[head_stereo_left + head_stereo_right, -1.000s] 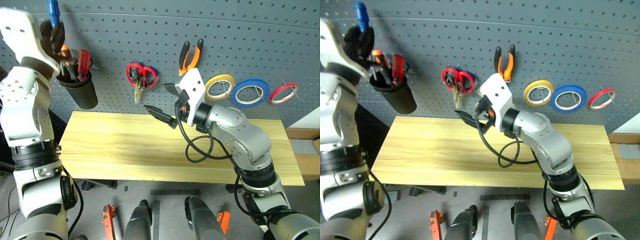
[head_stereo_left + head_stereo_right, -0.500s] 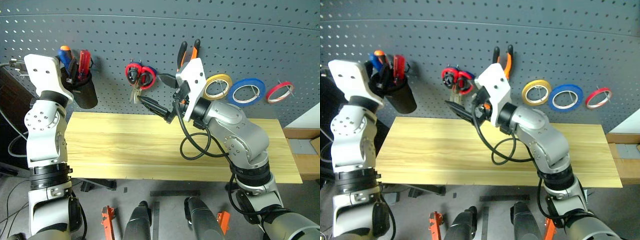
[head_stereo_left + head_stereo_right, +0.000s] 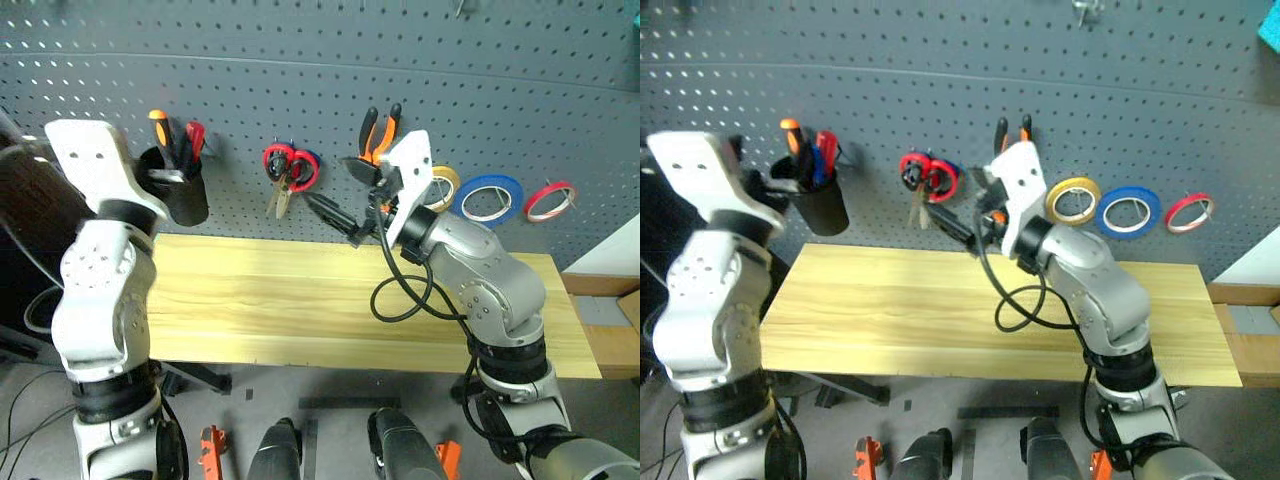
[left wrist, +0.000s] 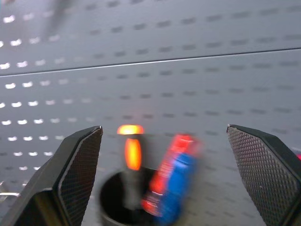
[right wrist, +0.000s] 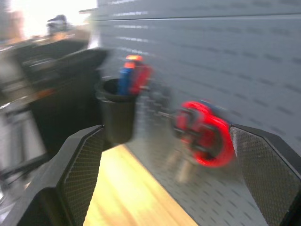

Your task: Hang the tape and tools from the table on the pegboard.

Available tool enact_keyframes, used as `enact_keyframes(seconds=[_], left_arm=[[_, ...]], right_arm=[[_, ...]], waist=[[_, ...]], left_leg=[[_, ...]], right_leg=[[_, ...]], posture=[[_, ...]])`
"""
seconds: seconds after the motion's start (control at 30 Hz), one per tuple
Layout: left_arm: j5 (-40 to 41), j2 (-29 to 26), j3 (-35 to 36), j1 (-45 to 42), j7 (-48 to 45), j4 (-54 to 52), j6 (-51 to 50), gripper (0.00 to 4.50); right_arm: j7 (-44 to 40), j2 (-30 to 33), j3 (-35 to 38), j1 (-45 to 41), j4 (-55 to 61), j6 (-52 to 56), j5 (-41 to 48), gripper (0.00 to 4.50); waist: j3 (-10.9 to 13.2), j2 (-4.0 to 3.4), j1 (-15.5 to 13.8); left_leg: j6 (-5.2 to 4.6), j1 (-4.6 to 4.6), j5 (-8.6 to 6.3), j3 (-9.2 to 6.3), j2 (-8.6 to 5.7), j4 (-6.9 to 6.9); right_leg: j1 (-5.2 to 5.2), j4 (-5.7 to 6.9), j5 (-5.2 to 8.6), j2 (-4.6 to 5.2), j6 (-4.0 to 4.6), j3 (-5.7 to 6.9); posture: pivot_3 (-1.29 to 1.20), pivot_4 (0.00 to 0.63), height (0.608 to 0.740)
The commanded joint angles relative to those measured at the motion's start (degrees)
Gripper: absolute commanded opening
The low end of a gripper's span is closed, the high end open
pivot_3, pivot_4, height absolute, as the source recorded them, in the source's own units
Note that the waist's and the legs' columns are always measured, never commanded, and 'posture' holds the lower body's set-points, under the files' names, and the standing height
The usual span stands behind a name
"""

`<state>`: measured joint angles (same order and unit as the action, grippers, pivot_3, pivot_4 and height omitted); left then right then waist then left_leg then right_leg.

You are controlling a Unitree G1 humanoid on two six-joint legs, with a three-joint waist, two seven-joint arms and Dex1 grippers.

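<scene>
Tape [image 3: 484, 197] hangs on the pegboard [image 3: 300, 90], beside pliers [image 3: 380, 130] and scissors [image 3: 290, 170]. Screwdriver [image 4: 176, 186] stands in the cup [image 3: 180, 195] above the table's [image 3: 300, 300] left rear corner. Left gripper [image 4: 174, 155] is spread before the cup; right gripper [image 5: 164, 155] is spread, empty, facing the scissors.

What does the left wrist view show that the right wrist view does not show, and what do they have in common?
Left wrist view alone: nothing extra, just a closer look into the cup. Right wrist view alone: the red scissors hanging on the pegboard and the table. Both: the black cup holding the orange, red and blue screwdrivers, and wide-open end effector fingers.
</scene>
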<state>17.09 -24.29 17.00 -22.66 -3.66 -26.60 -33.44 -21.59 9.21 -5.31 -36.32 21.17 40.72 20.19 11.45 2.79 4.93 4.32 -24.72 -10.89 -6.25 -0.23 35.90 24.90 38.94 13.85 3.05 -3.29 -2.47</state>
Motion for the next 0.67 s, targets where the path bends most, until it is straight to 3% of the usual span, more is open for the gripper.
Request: enact_keyframes(seconds=[0.03,0.13,0.23,0.37,0.67], left_arm=[[-2.54,1.97,-2.35,6.55,0.09,-1.49,1.86,4.49],[-4.8,3.56,-4.12,12.18,-0.51,1.82,5.86,4.49],[-6.48,4.9,-4.87,16.76,-1.51,6.77,10.15,4.49],[-7.5,5.19,-5.56,20.36,-3.71,11.88,14.45,4.49],[-8.83,6.3,-6.31,20.61,-5.72,20.14,22.14,4.49]], right_arm=[[3.51,1.75,0.7,6.66,-2.66,-9.75,-6.62,4.5],[4.9,1.95,1.19,13.03,-7.86,-19.83,-10.33,4.5],[5.69,2.43,2.39,19.0,-13.82,-28.33,-12.84,4.5],[8.18,2.45,6.46,22.68,-21.93,-34.07,-13.5,4.5],[15.04,5.2,12.27,22.03,-40.89,-43.31,-17.62,4.5]], waist=[[-0.76,-0.03,-0.05],[-1.55,-0.16,0.04],[-3.02,-0.78,0.23],[-5.04,-1.0,0.48],[-6.7,-1.5,0.61]], left_leg=[[0.0,0.24,0.0,-0.01,0.0,0.0],[-0.04,1.39,0.01,0.05,0.13,-0.16],[-0.06,2.13,0.01,0.12,0.38,-0.43],[-0.07,2.19,0.02,0.32,0.59,-0.53],[-0.09,2.36,0.03,0.42,0.83,-0.71]], right_leg=[[-0.28,0.0,0.0,-0.02,0.0,0.0],[-1.51,-0.47,0.18,-0.16,-0.22,0.01],[-2.57,-1.47,-0.06,-0.36,0.1,0.02],[-2.77,-1.97,-0.2,-0.47,0.03,-0.03],[-2.78,-1.94,-0.23,-0.73,0.09,-0.15]], posture=[[-0.05,0.054,0.74],[-0.05,0.033,0.74],[-0.06,0.016,0.74],[-0.07,0.0,0.74],[-0.07,0.0,0.74]])
